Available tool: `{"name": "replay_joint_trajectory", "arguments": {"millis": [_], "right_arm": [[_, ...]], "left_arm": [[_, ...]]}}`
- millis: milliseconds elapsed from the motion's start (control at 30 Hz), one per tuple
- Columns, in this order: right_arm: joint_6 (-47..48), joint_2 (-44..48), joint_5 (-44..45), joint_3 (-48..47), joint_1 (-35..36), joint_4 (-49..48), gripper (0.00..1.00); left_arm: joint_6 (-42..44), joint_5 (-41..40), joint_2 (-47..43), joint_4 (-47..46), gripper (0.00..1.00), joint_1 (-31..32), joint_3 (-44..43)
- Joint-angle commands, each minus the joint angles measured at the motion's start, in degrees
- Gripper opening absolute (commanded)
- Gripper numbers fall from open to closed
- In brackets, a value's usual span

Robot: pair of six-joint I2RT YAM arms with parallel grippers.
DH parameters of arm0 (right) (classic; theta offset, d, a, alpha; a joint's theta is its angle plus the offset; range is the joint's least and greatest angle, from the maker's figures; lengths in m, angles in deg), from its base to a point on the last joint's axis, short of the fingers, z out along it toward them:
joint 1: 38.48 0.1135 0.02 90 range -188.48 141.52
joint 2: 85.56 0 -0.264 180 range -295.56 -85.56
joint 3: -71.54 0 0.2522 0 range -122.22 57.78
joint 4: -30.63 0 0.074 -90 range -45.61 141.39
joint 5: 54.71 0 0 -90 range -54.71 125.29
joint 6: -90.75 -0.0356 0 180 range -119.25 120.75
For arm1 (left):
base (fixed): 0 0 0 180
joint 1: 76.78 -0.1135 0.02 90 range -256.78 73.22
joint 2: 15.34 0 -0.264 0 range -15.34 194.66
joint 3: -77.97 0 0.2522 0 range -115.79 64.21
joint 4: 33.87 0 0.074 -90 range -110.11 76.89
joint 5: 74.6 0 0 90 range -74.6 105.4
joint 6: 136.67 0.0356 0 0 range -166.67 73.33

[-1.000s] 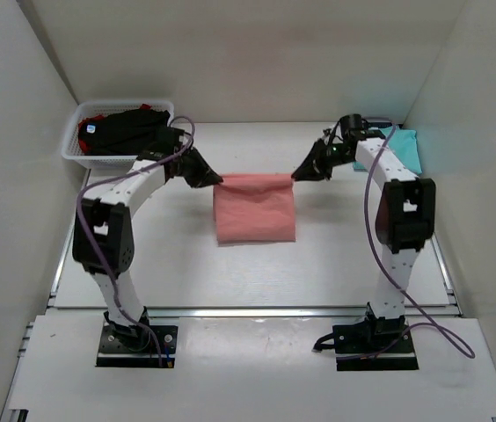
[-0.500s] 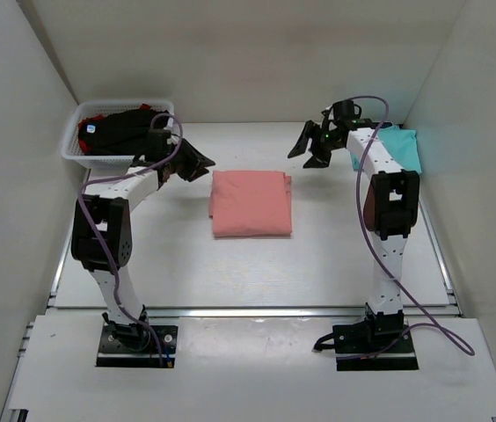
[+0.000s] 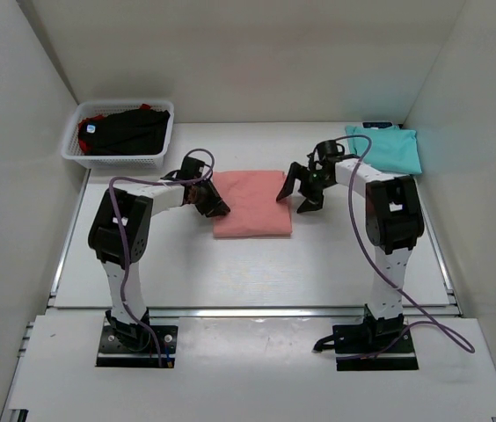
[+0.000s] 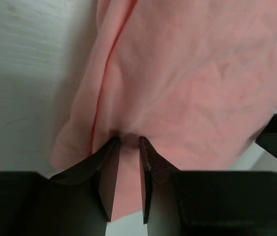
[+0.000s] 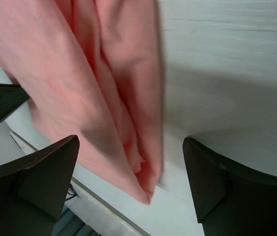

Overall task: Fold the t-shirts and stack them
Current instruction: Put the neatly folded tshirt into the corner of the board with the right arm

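- The large salmon-pink cloth t-shirt (image 3: 250,204) lay folded flat at the middle of the white table (image 3: 230,264), between my two grippers.
- My left gripper (image 3: 216,207) sat at the shirt's left edge, jaws a narrow slit apart and tips pressed against the fold.
- My right gripper (image 3: 294,195) stood at the right edge, jaws spread wide and clamping nothing.
- The folded teal cloth t-shirt (image 3: 387,148) lay far right.
- The black and red shirts (image 3: 125,130) filled the white plastic mesh basket (image 3: 112,160) far left.
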Motion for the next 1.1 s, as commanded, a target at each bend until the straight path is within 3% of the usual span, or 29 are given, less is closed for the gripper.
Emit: {"name": "replay_joint_trajectory", "arguments": {"millis": [0, 267, 333, 367, 400, 467, 567, 667, 767, 867, 1067], "right_arm": [[-2.4, 0.4, 0.1, 2.2, 3.6, -6.5, 0.85], [-5.4, -7.0, -4.2, -2.7, 5.5, -8.7, 0.85], [-5.9, -7.7, -5.9, -2.0, 5.3, -9.8, 0.80], [-6.8, -7.1, -6.6, -2.0, 4.8, -10.7, 0.64], [-7.7, -7.1, -7.7, -0.6, 4.4, -12.5, 0.35], [-8.0, -6.4, -8.7, 1.1, 3.5, -14.8, 0.00], [-0.9, -6.9, -6.3, -3.7, 2.8, -8.6, 0.00], [10.8, -7.0, 2.9, -12.2, 2.9, 1.5, 0.00], [19.9, -4.7, 10.5, -14.6, 3.6, 3.6, 0.00], [24.2, -1.7, 16.8, -14.4, 2.4, 2.7, 0.00], [34.8, 1.9, 28.2, -15.1, -1.1, 0.8, 0.00]], "left_arm": [[0.3, 0.1, 1.7, 3.5, 0.35, 0.6, 0.6], [-0.8, -1.5, 1.0, 1.3, 0.35, 0.9, 3.8], [-0.9, -1.4, 1.0, 0.9, 0.35, 1.2, 4.3], [-0.9, -1.8, 0.7, 0.4, 0.35, 0.9, 4.9], [-1.4, -1.4, 0.6, -0.7, 0.35, 0.9, 5.0], [-1.3, 0.0, 0.5, -1.7, 0.35, 1.0, 6.0], [-0.5, 2.2, -0.5, -2.6, 0.41, 0.7, 6.5], [0.8, 10.7, -4.5, -12.9, 0.47, -0.6, 10.6], [-6.2, 19.0, -12.1, -30.1, 0.31, -3.5, 17.6], [-12.2, 20.9, -17.3, -38.7, 0.29, -5.7, 23.3], [-4.2, 19.3, -24.8, -31.3, 0.29, -4.8, 24.3]]}}
